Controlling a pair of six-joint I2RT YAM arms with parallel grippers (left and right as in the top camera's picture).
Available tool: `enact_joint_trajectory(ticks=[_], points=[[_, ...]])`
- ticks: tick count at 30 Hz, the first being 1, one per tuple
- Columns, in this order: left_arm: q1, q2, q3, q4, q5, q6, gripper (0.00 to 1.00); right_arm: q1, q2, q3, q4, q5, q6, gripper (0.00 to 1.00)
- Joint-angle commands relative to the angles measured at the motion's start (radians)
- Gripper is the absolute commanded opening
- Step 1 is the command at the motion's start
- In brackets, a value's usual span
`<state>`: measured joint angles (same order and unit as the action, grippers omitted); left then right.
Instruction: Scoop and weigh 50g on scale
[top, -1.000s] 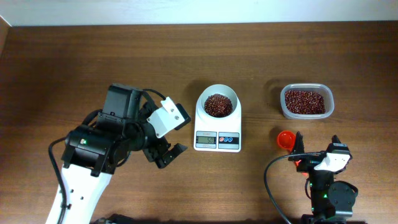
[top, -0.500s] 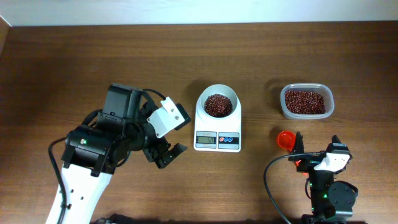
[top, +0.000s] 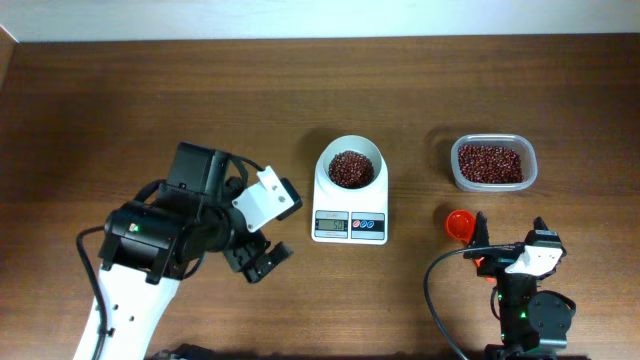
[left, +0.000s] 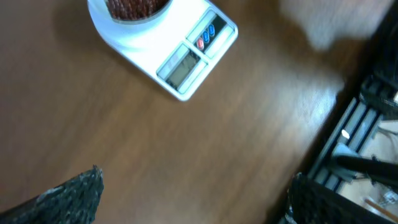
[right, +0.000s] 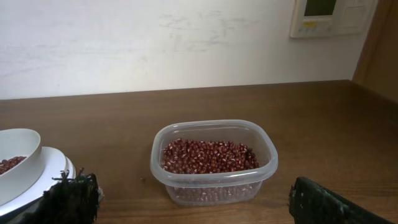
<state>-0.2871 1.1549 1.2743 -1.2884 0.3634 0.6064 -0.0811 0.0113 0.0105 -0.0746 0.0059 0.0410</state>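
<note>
The white scale (top: 349, 204) stands mid-table, its round bowl (top: 373, 153) holding red beans and its grey display (top: 331, 225) facing the front. My left gripper (top: 258, 258) hovers open to the scale's front left with nothing between its fingers; the left wrist view shows the scale (left: 186, 59) ahead of the gripper (left: 196, 199). A small red scoop (top: 459, 224) lies on the table beside my right gripper (top: 509, 232), which is open and empty. In the right wrist view the gripper (right: 193, 202) faces a clear tub of red beans (right: 211, 162).
The clear tub of beans (top: 492, 163) sits at the back right, to the right of the scale. The bowl's edge (right: 18, 155) shows at the left of the right wrist view. A dark frame (left: 367, 124) lies past the table edge.
My left gripper has drawn back a little toward the front left, away from the scale. The right arm, scoop and tub have not moved.
</note>
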Motion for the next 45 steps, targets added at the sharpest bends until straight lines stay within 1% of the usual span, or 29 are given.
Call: enact_joint_trajectory(ticks=[1,4,8,11,12,13,15,16,17,20,21,22,24,27,29,31,35,38,39,43,45], points=[[0.005,0.0,0.01,-0.069,-0.046,-0.035,0.99,0.009,0.0,-0.005,-0.007,-0.009,-0.008,0.99],[0.005,-0.038,-0.007,-0.101,-0.046,-0.057,0.99,0.009,0.0,-0.005,-0.007,-0.009,-0.008,0.99],[0.048,-0.246,-0.107,-0.034,-0.046,-0.057,0.99,0.009,0.0,-0.005,-0.007,-0.009,-0.008,0.99],[0.135,-0.401,-0.223,0.085,-0.045,-0.057,0.99,0.009,0.0,-0.005,-0.007,-0.009,-0.008,0.99],[0.171,-0.505,-0.314,0.177,-0.023,-0.057,0.99,0.009,0.0,-0.005,-0.007,-0.009,-0.008,0.99],[0.186,-0.564,-0.364,0.229,0.003,-0.057,0.99,0.009,0.0,-0.005,-0.007,-0.009,-0.008,0.99],[0.213,-0.694,-0.491,0.383,0.053,-0.066,0.99,0.009,0.0,-0.005,-0.007,-0.009,-0.008,0.99],[0.219,-0.729,-0.528,0.431,0.052,-0.093,0.99,0.009,0.0,-0.005,-0.007,-0.009,-0.008,0.99],[0.221,-0.785,-0.597,0.521,0.051,-0.164,0.99,0.009,0.0,-0.005,-0.007,-0.009,-0.008,0.99],[0.221,-0.911,-0.741,0.707,0.004,-0.451,0.99,0.009,0.0,-0.005,-0.007,-0.009,-0.008,0.99],[0.221,-0.945,-0.771,0.731,-0.011,-0.492,0.99,0.009,0.0,-0.005,-0.007,-0.009,-0.008,0.99],[0.221,-0.983,-0.804,0.745,-0.027,-0.515,0.99,0.009,0.0,-0.005,-0.007,-0.009,-0.008,0.99],[0.221,-1.07,-0.886,0.784,-0.062,-0.517,0.99,0.009,0.0,-0.005,-0.007,-0.009,-0.008,0.99],[0.221,-1.152,-0.989,0.836,-0.098,-0.517,0.99,0.009,0.0,-0.005,-0.007,-0.009,-0.008,0.99],[0.214,-1.15,-1.037,0.896,-0.114,-0.541,0.99,0.009,0.0,-0.005,-0.007,-0.009,-0.008,0.99],[0.198,-1.15,-1.075,0.958,-0.161,-0.613,0.99,0.009,0.0,-0.005,-0.007,-0.009,-0.008,0.99],[0.183,-1.15,-1.123,0.998,-0.204,-0.618,0.99,0.009,0.0,-0.005,-0.007,-0.009,-0.008,0.99],[0.183,-1.15,-1.189,1.067,-0.231,-0.618,0.99,0.009,0.0,-0.005,-0.007,-0.009,-0.008,0.99],[0.183,-1.15,-1.221,1.115,-0.242,-0.617,0.99,0.009,0.0,-0.005,-0.007,-0.009,-0.008,0.99],[0.185,-1.15,-1.23,1.139,-0.276,-0.618,0.99,0.009,0.0,-0.005,-0.007,-0.009,-0.008,0.99],[0.185,-1.15,-1.242,1.183,-0.286,-0.618,0.99,0.009,0.0,-0.005,-0.007,-0.009,-0.008,0.99]])
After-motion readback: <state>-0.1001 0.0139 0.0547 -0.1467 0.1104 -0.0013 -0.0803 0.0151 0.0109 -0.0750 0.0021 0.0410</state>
